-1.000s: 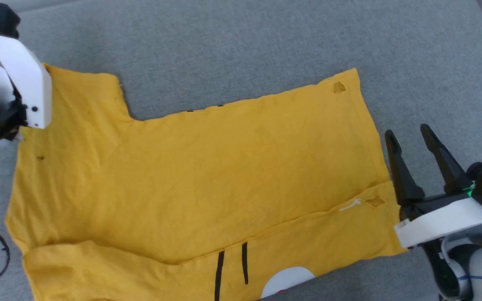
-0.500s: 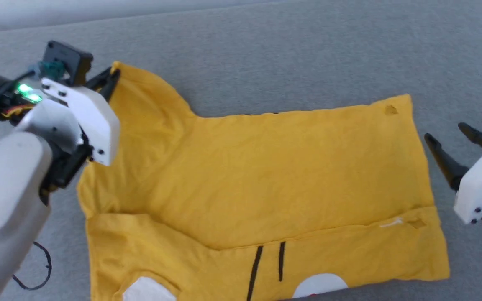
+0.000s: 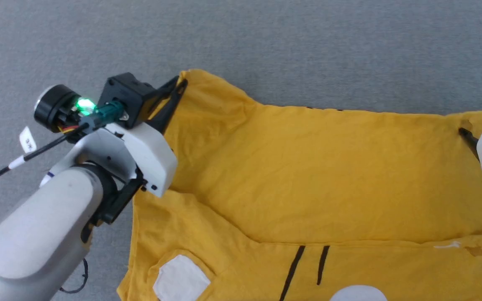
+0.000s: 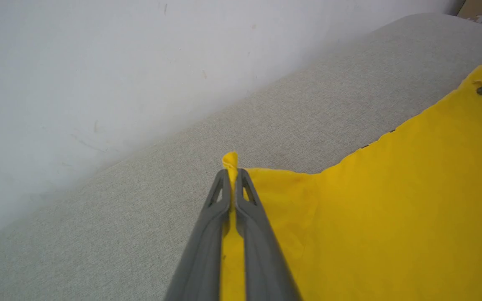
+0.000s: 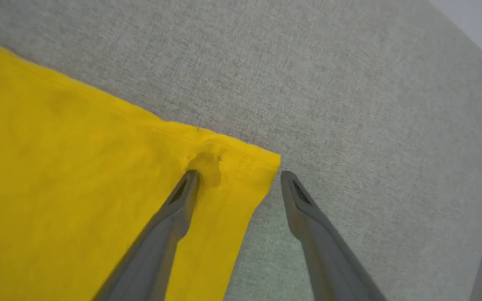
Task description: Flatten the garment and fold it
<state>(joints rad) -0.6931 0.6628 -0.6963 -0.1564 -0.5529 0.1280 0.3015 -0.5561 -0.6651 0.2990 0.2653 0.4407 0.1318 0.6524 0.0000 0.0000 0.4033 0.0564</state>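
Yellow T-shirt (image 3: 308, 175) flat on grey upholstered surface (image 3: 266, 42), near edge folded over: 1 fold in. Left gripper (image 4: 232, 175) clamped on far sleeve corner. Right gripper (image 5: 239, 173) spread, straddling far hem corner, not yet gripping. Next, likely: pinching right, then lifting 2 corners evenly toward near edge.

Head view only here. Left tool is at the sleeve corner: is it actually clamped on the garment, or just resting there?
Observer: In the left wrist view, the left tool is shut on the garment. A nub of yellow cloth pokes out past the tips.
Operator: Right tool? My view cuts it off at the edge.
Observer: In the right wrist view, the right tool is open. One finger is over the hem corner, and the other is over the grey surface.
Operator: Anything pinched there?
Observer: No. The corner sits in the gap between the fingers, and nothing is gripped yet.
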